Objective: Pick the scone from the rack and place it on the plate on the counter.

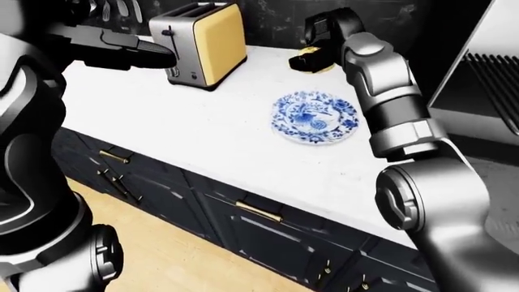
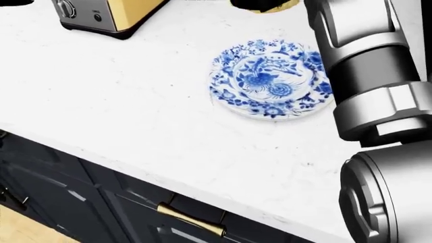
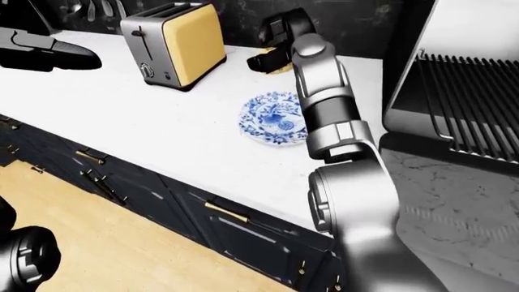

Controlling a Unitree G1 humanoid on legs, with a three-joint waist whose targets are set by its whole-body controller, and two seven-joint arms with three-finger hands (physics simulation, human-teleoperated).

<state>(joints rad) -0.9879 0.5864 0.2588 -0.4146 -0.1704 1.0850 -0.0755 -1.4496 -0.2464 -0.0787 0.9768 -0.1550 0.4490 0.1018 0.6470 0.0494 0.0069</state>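
Note:
The blue-and-white plate (image 2: 270,78) lies on the white counter (image 2: 121,101). My right hand (image 1: 312,55) is above the plate's top edge in the left-eye view, its dark fingers closed round the yellowish scone (image 1: 319,66). The scone's lower edge also shows at the top of the head view (image 2: 267,6). My right forearm (image 2: 368,66) crosses the plate's right rim in the head view. My left hand (image 1: 126,52) hovers over the counter at the left, beside the toaster, fingers stretched out and empty.
A silver and yellow toaster (image 1: 199,39) stands on the counter to the upper left of the plate. The wire rack (image 3: 479,103) is at the right. Dark cabinets with brass handles (image 2: 192,220) run below the counter edge, with a wood floor (image 3: 97,243) beneath.

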